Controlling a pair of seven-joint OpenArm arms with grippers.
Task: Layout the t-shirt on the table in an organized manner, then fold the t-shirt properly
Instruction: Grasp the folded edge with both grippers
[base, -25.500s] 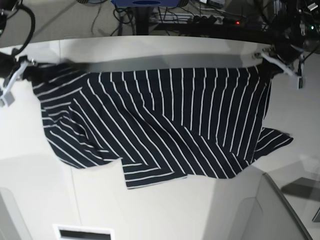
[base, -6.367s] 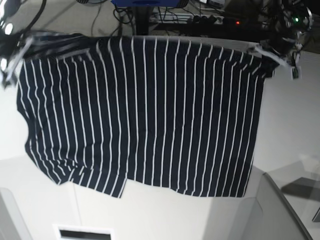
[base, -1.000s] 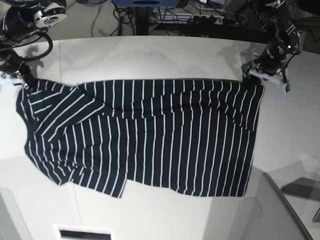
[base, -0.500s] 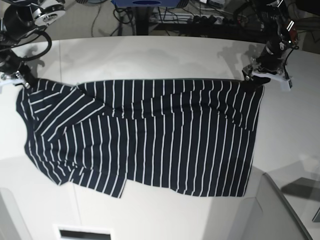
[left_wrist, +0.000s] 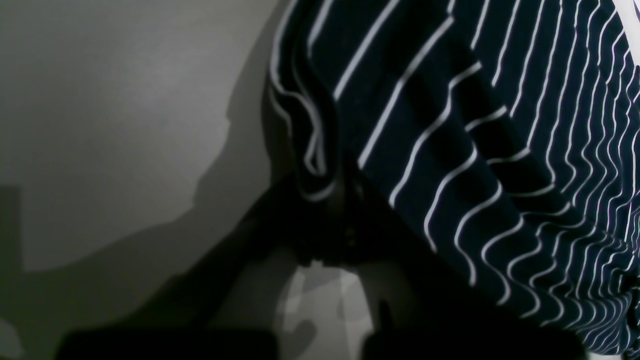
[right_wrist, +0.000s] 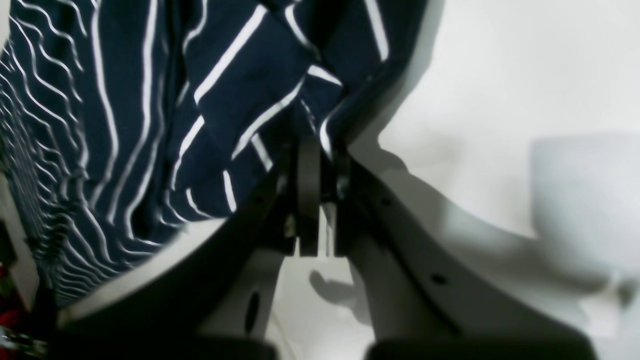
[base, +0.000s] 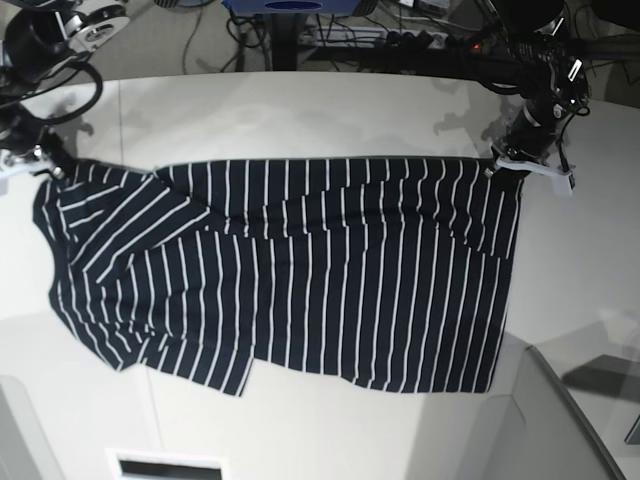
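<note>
1. Across the middle of the table (base: 300, 110) the t-shirt (base: 290, 280) lay spread out, its far edge running in a nearly straight line from one arm to the other.

2. At the shirt's far corner on the base view's right, the left gripper (base: 512, 162) had its jaws closed; in its wrist view the fabric (left_wrist: 450, 125) bunched into the dark fingers, so I judged it was pinching that corner, though shadow hid the contact itself.

3. At the opposite far corner of the shirt, the right gripper (base: 42, 165) was clamped on a fold of cloth, which its own camera showed squeezed between the fingers (right_wrist: 320, 165).

4. Holding both far corners, I judged, kept that edge taut and level so the garment could be laid or drawn flat without slack.

5. The shirt's long axis ran side to side, parallel to the table's far edge, and the thin white stripes mostly ran across it, toward and away from the arms.

6. Near the right gripper's end the cloth was turned over, with stripes lying diagonally, so that end looked less tidy than the rest.
</note>
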